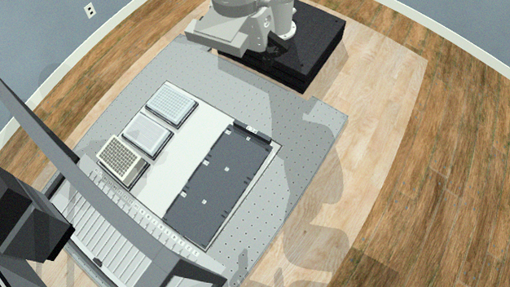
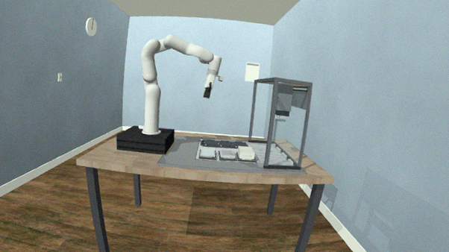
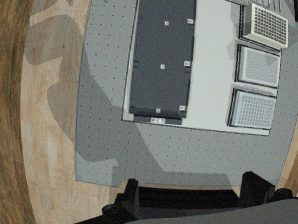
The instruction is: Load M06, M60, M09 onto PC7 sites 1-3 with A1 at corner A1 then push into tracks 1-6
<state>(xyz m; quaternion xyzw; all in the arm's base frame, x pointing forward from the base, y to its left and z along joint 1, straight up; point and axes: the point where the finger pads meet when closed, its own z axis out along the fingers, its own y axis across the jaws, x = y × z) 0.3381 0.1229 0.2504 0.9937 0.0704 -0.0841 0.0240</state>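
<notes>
Presently, one tool (image 1: pixel 276 46) (image 2: pixel 207 97) (image 3: pixel 192 194): mine, fingers spread wide, nothing between them, high above the tabletop (image 2: pixel 170 170).

One carrier (image 1: pixel 226 178) (image 2: pixel 224 144) (image 3: pixel 162 65), dark, marked PC7: lying on the apron (image 1: pixel 183 142) (image 3: pixel 212 80), its far end short of the rails (image 1: pixel 100 227) (image 2: pixel 276 157), handle (image 1: pixel 252 131) (image 3: pixel 158 120) towards my base. All three sites vacant; none of the loading is done.

Three items, all in the nests beside the apron. M06 (image 1: pixel 171 104) (image 2: pixel 208 153) (image 3: pixel 253 110), nearest my base; M60 (image 1: pixel 148 134) (image 2: pixel 227 154) (image 3: pixel 258 66), middle; M09 (image 1: pixel 120 158) (image 2: pixel 246 152) (image 3: pixel 267 26), pale and tall, nearest the rails. Corner lettering too small to read; A1 directions I cannot tell.

Outstanding: three seatings, each turned to its A1 mark, then the push into tracks 1-6 until the lamp lights. M06 for site 1 seems a sensible first pick. Progress, by my reckoning: the very start.
</notes>
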